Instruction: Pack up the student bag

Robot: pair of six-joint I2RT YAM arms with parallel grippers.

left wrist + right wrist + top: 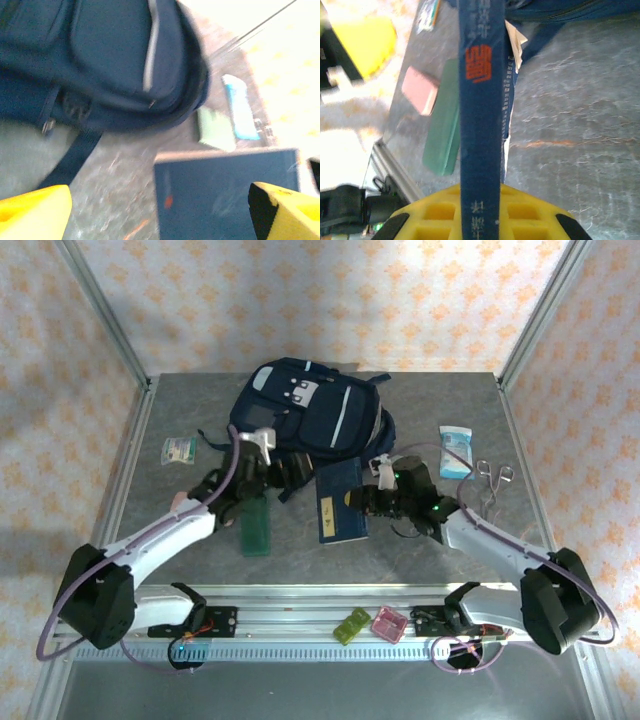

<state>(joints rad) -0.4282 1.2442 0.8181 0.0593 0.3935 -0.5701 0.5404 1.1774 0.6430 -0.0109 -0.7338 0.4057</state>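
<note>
Right fingers (530, 217) clamp the thin booklet (340, 502) just in front of the student bag (300, 410); it could slip. Left fingers (32, 212) gape empty, leaving the bag unsteadied.

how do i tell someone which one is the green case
Find the big navy backpack at the back of the table. In front of its left corner, a long case lies flat on the grey surface. It is narrow and dark green, unlike the wider navy booklet just to its right.
</note>
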